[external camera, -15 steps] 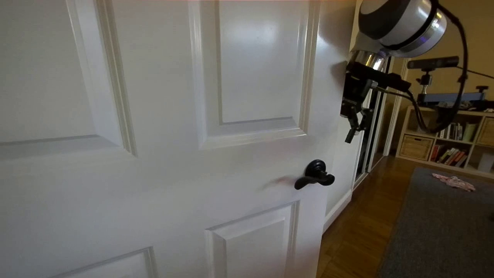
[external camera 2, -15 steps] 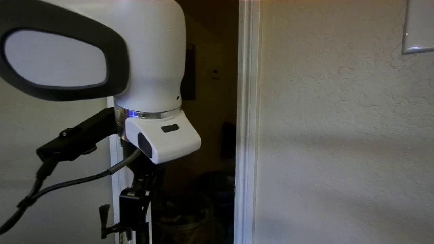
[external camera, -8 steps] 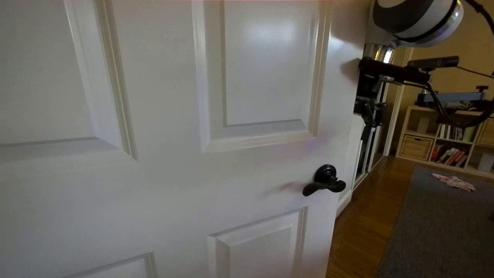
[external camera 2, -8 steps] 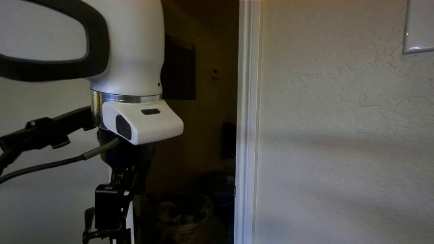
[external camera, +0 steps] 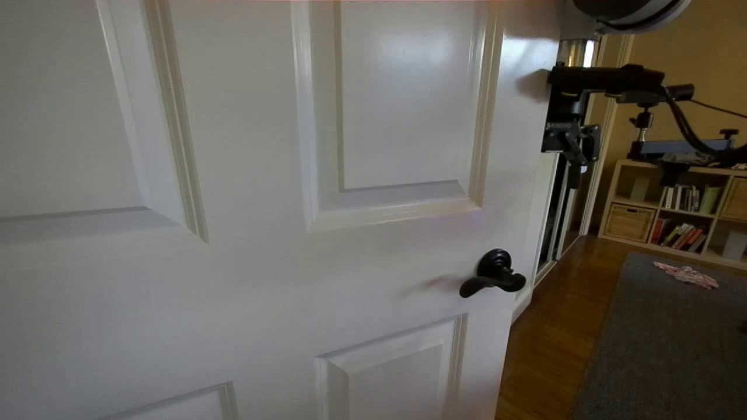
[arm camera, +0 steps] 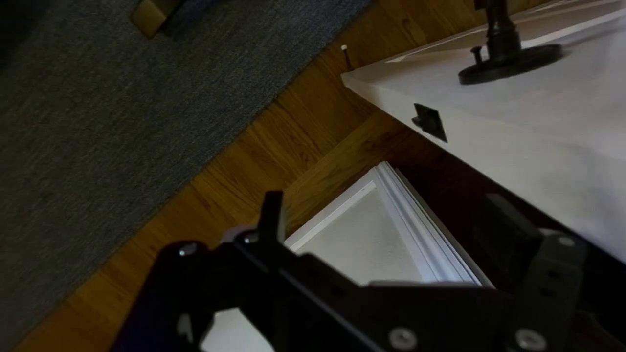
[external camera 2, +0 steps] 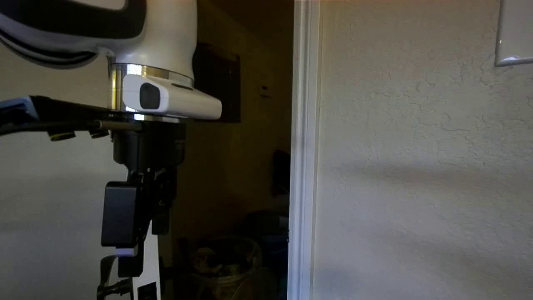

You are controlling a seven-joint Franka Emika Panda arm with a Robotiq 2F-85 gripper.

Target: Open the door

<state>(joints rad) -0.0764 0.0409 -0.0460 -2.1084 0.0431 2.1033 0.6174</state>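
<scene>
The gripper (arm camera: 384, 210) has its 2 fingers (arm camera: 270, 215) spread wide apart; in the wrist view the space between them shows white moulding (arm camera: 406, 220), a strip of wood floor (arm camera: 323, 183) and a dark gap (arm camera: 435, 171). The finger on that view's right sits over the gap, just beside the door (external camera: 257, 262); whether it touches the door cannot be told, as its outline partly sinks into shadow. The door, tall and white with raised panels, stands ajar: in an exterior view the gap runs between its edge and a white frame (external camera 2: 302, 146), next to a textured wall (external camera 2: 416, 146). The arm (external camera 2: 170, 37) comes down from the top of that same view, and the gripper points straight down, in front of the door's edge as seen there. The black lever handle (external camera: 495, 274) sits near the door's free edge in an exterior view; in the wrist view it shows at the upper right, apart from both fingers. A dark latch plate (arm camera: 430, 122) is set in the door's edge. Past that edge, in an exterior view, a grey rug (external camera: 659, 338) lies on the floor with a pink patterned cloth (external camera: 688, 275) on it, and a pale wooden shelf (external camera: 688, 212) holds books (external camera: 680, 234) and 2 woven baskets (external camera: 630, 223).
</scene>
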